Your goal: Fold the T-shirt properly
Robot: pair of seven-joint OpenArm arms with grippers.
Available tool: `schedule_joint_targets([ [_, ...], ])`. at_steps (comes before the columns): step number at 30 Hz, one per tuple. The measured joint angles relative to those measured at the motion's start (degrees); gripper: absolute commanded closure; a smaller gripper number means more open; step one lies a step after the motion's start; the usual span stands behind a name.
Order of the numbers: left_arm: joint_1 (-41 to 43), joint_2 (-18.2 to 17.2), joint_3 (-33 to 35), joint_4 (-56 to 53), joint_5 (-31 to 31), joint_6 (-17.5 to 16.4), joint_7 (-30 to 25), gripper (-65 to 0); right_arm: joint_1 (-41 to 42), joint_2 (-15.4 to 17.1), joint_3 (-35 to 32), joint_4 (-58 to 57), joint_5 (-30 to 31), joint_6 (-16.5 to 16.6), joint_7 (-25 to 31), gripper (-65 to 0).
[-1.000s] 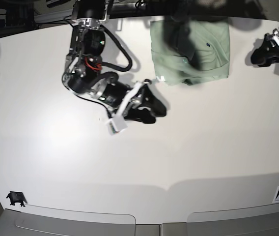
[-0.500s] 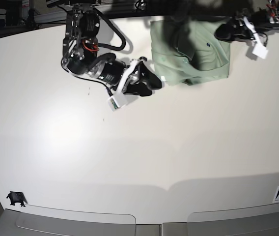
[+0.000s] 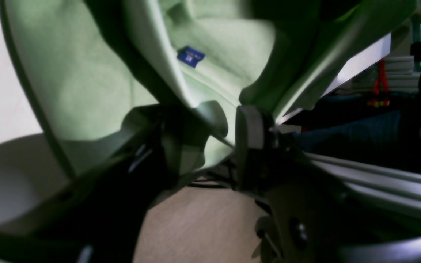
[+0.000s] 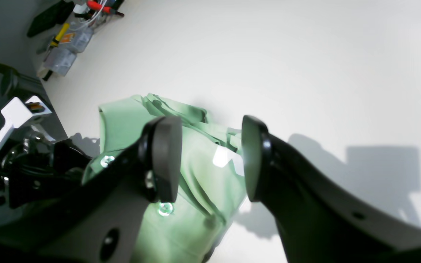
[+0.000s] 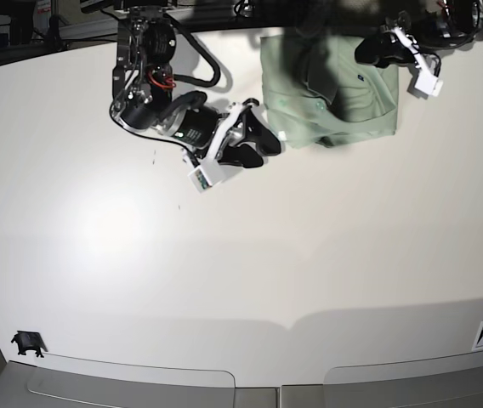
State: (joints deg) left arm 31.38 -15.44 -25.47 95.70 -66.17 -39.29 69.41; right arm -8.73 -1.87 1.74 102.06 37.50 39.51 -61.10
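Observation:
The pale mint-green T-shirt (image 5: pixel 343 102) lies folded at the table's far edge, its small blue tag (image 5: pixel 360 77) facing up. My left gripper (image 5: pixel 367 53) is at the shirt's far right edge. In the left wrist view its fingers (image 3: pixel 249 128) stand close together around a fold of the shirt (image 3: pixel 79 80) near the blue tag (image 3: pixel 190 56); I cannot tell whether they pinch it. My right gripper (image 5: pixel 269 144) sits at the shirt's near left corner. It is open (image 4: pixel 208 160), with the shirt (image 4: pixel 196 190) showing in the wide gap.
The white table (image 5: pixel 224 255) stretches toward the near side. A small black object (image 5: pixel 26 342) sits at the near left corner. Tools and cables (image 4: pixel 75 25) lie beyond the table's far edge.
My left gripper has swung from the table's right side onto the shirt's far right edge and its jaws have stayed about as open as before. My right gripper has moved up to the shirt's near left corner.

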Motion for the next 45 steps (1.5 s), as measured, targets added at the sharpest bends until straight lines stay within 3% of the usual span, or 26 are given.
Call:
schedule_joint_targets([
  [3,-0.13,0.07,0.0,0.0,-0.2,0.02,-0.02,-7.5,0.0,-0.02,0.07,0.0,0.02,0.0,0.17,-25.2],
  [9,-0.31,0.07,-0.02,0.0,-1.7,0.0,-0.04,0.0,0.0,-0.04,0.07,0.0,0.02,0.0,0.2,-25.2],
  [16,-0.35,-0.33,-0.02,0.02,-1.73,0.02,1.18,0.0,0.0,-0.04,0.07,0.0,0.02,0.0,0.17,-25.2],
  [25,-0.42,-4.15,-1.42,2.05,-4.74,0.02,6.1,0.0,0.0,-0.02,0.07,0.0,0.02,0.0,0.17,-25.2],
  [35,-0.26,-7.37,-12.02,4.35,-4.76,0.42,6.93,0.0,0.0,-0.04,0.07,0.0,0.04,0.0,0.17,-25.2],
  [41,-0.26,-8.66,-12.41,4.35,-4.74,0.42,6.93,0.0,0.0,-0.04,0.07,0.0,0.13,0.0,0.17,-25.2],
  [42,-0.26,-8.66,-12.41,4.35,-4.72,0.42,6.91,-2.5,0.0,-0.04,0.07,0.0,0.15,0.0,0.17,-25.2],
  [44,-0.28,-8.68,-12.41,4.35,-4.31,0.39,6.71,-15.9,0.0,-0.04,0.07,0.0,0.13,0.0,0.17,-25.2],
  [45,-0.28,-8.7,-12.41,4.35,-4.04,0.39,6.45,-19.3,0.0,-0.04,0.07,0.0,0.13,0.0,0.17,-25.2],
])
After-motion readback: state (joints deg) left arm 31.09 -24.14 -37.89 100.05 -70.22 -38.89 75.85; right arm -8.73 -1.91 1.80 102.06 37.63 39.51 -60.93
